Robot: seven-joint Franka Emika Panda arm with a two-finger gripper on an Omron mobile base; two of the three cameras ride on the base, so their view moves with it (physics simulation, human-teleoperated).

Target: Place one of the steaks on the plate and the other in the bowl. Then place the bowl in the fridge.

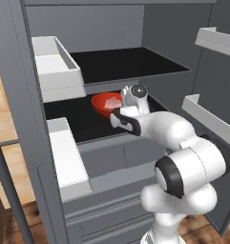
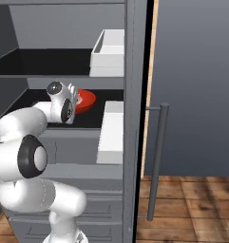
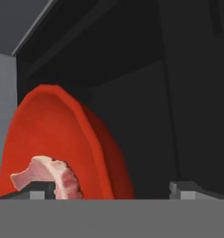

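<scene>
One pale pink raw steak (image 3: 53, 179) inside shallow red bowl (image 1: 103, 103), resting on dark fridge shelf (image 1: 83, 121). Gripper (image 3: 113, 190) spread wide, released. Seemingly only withdrawal left; plate step unverifiable.

Flat, even rendered light, sharp base views, the fridge (image 1: 111, 66) interior dim in the hand view

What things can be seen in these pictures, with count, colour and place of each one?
fridge: one, grey, open, dark shelves.
bowl: one, red, on the middle dark shelf inside the fridge.
steak: one, pale pink, inside the bowl.
bins: two seen in the left base view, white, at the shelf ends, one above the other.
door handle: one, grey, long and vertical, right base view.
floor: brown wood.
gripper: one, light grey tips, open, at the bowl's rim.
</scene>
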